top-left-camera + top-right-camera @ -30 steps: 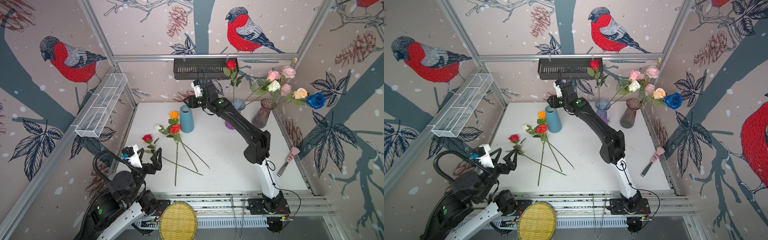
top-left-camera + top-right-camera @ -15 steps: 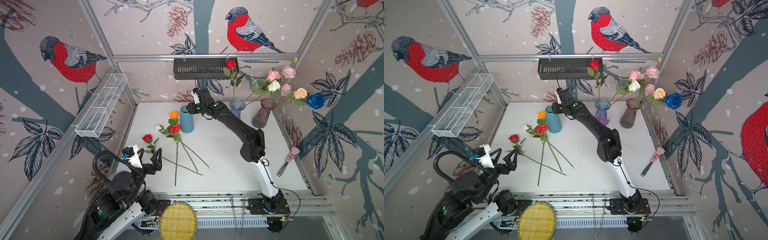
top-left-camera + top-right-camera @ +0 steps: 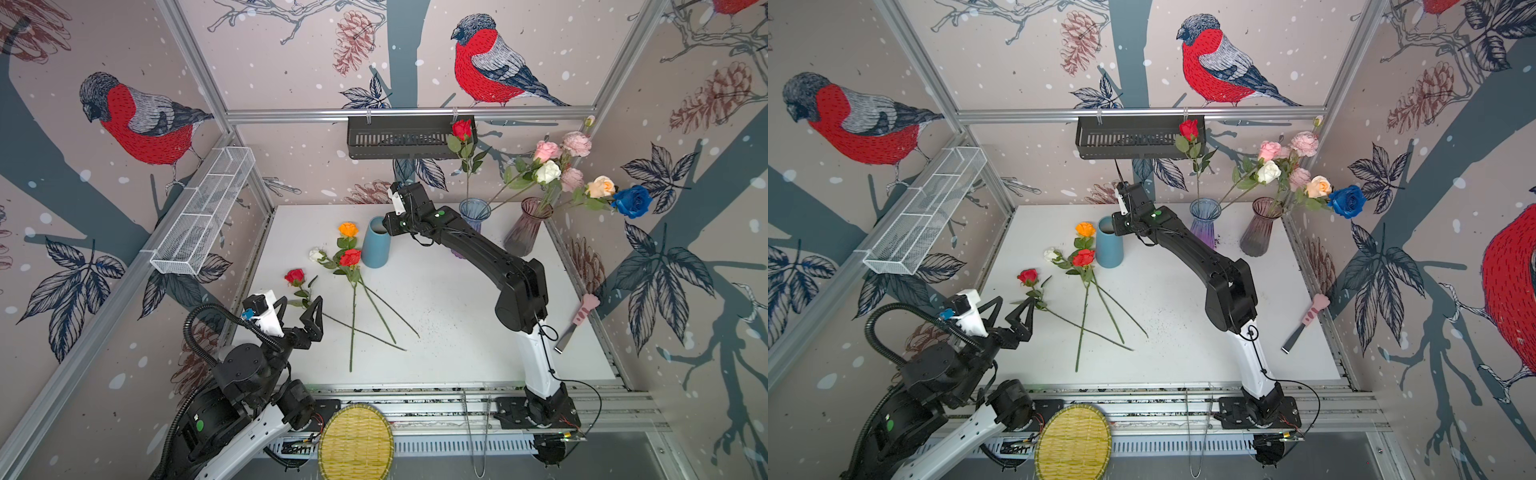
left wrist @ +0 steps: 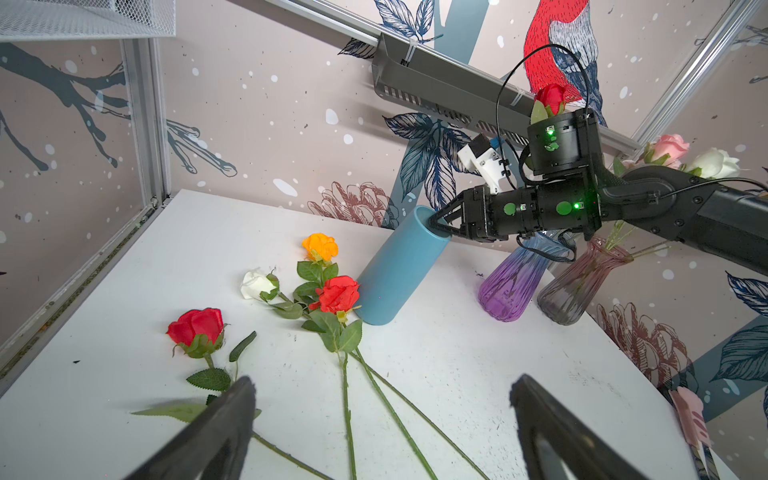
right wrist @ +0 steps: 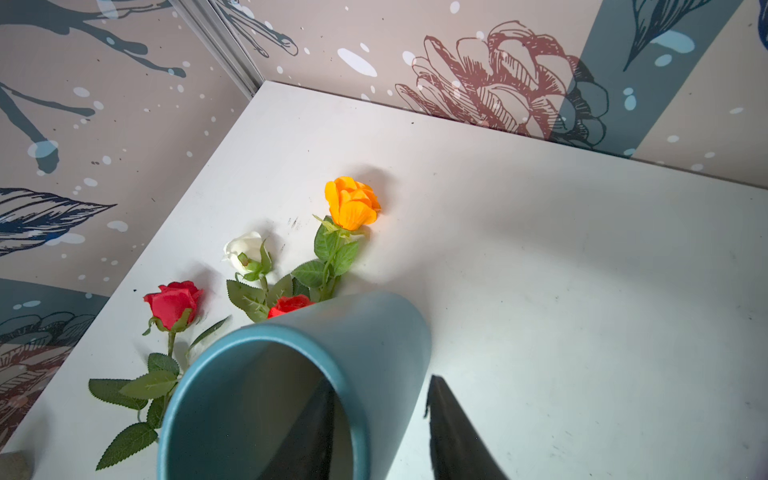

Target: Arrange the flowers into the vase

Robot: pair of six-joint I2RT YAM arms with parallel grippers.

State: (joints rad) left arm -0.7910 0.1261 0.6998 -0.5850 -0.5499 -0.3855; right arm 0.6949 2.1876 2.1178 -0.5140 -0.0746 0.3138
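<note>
Your L gripper [image 3: 301, 301] gaped, R gripper [image 4: 442, 222] straddled the blue vase [image 4: 395, 274] rim, clamp unclear; flowers [image 4: 337, 293] looked light, floppy: you'd pinch mid-stem.

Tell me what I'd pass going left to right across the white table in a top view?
Leftmost red rose → white rose → orange rose → blue vase → purple vase → mauve vase → pink tool.

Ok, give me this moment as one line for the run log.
left fingers: open over stem of red rose | right fingers: astride blue vase rim, one inside | table: four flowers lying loose
</note>
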